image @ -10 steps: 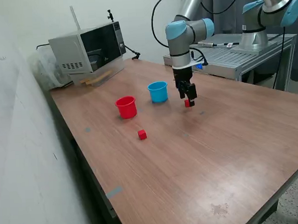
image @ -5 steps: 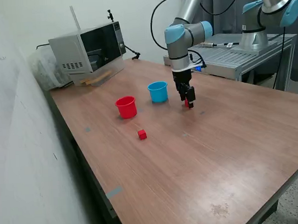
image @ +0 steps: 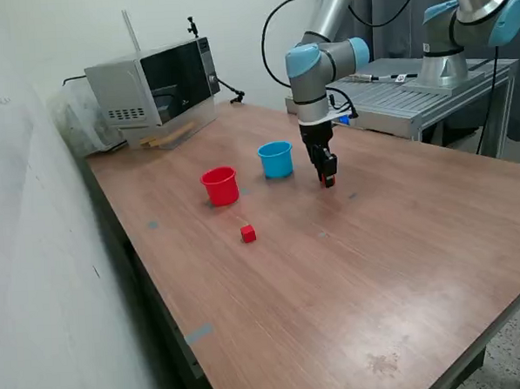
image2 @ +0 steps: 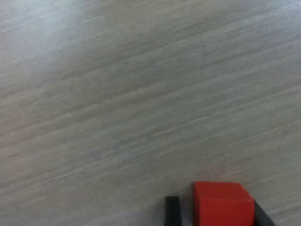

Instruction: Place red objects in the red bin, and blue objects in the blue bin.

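Observation:
My gripper (image: 327,179) stands low over the table (image: 377,267), just to the exterior view's right of the blue bin (image: 276,159). Its fingers straddle a small red cube (image: 328,183) that rests on the wood. In the wrist view this cube (image2: 220,205) sits between two dark fingers (image2: 172,212); one touches it and a narrow gap shows at the other. A second red cube (image: 248,234) lies loose in front of the red bin (image: 220,185). No blue objects show in the wrist view.
A microwave (image: 154,87) stands at the back corner on the exterior view's left, near the wall. Behind the table, a metal platform (image: 412,95) carries a second arm (image: 469,18). The table edge runs along the exterior view's left.
The gripper has shifted slightly toward the exterior view's left and come down over the red cube, which earlier showed beside its fingers. The fingers now look closer together.

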